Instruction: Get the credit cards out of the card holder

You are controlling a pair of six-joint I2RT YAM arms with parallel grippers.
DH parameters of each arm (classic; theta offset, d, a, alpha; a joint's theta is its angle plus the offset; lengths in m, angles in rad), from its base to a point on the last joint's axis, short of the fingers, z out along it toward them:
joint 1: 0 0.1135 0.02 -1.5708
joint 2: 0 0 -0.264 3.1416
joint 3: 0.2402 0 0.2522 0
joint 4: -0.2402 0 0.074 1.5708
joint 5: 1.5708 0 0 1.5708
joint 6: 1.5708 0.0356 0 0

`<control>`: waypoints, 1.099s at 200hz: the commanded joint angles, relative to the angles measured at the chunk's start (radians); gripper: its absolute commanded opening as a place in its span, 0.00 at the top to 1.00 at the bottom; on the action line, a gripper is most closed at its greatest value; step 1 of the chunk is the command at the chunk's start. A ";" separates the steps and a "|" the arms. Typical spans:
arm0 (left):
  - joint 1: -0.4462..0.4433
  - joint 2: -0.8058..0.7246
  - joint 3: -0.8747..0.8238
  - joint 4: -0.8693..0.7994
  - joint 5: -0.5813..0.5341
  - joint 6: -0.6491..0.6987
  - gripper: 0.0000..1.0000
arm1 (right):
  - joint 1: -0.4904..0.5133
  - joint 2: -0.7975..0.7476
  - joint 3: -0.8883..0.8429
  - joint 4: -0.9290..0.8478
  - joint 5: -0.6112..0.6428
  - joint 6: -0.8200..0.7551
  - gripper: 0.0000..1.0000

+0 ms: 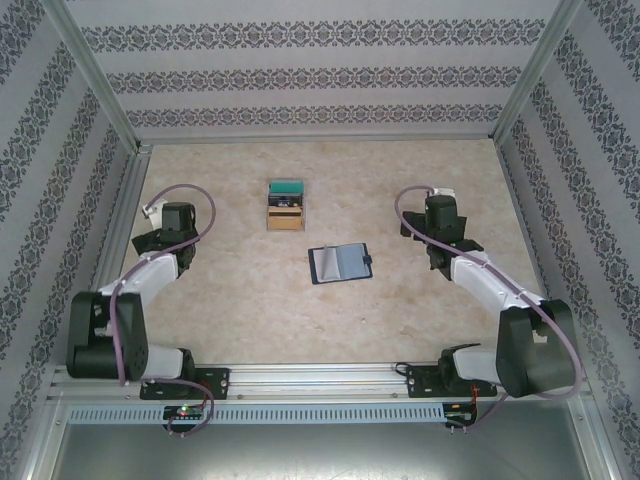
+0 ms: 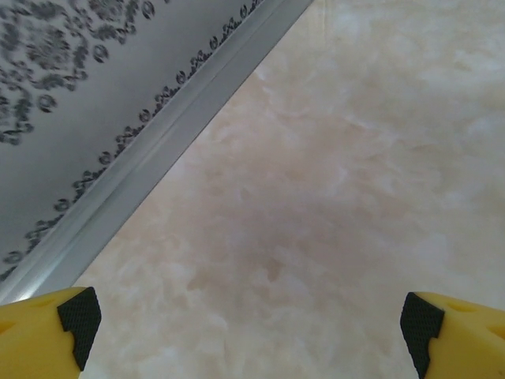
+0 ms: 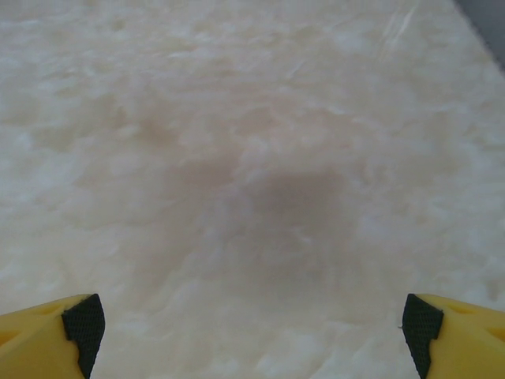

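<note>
Card holder lies open on table, wooden box beyond it. Left claw and right claw both spread wide, empty.

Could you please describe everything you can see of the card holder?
The card holder is a small navy folding wallet lying open and flat, inside up, near the middle of the table, turned slightly askew. Two pale grey sleeve panels sit side by side within a dark border, and a small tab sticks out from its right edge. Only the table touches it; what the sleeves hold cannot be made out.
</note>
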 commanded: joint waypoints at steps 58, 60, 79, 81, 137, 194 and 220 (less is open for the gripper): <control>0.060 0.074 -0.141 0.505 0.473 0.128 0.01 | -0.105 0.158 -0.224 0.705 -0.103 -0.132 0.02; 0.060 0.069 -0.147 0.511 0.479 0.130 0.01 | -0.105 0.154 -0.233 0.714 -0.116 -0.136 0.02; 0.061 0.046 -0.211 0.616 0.518 0.150 0.00 | -0.109 0.171 -0.271 0.785 -0.131 -0.138 0.02; 0.060 0.045 -0.216 0.624 0.520 0.151 0.00 | -0.109 0.175 -0.274 0.793 -0.134 -0.138 0.02; -0.010 0.162 -0.272 0.849 0.659 0.297 0.01 | -0.110 0.196 -0.288 0.847 -0.189 -0.160 0.02; -0.032 0.152 -0.242 0.779 0.562 0.288 0.01 | -0.110 0.193 -0.288 0.843 -0.189 -0.162 0.02; -0.031 0.150 -0.236 0.761 0.574 0.291 0.01 | -0.110 0.193 -0.288 0.843 -0.189 -0.161 0.02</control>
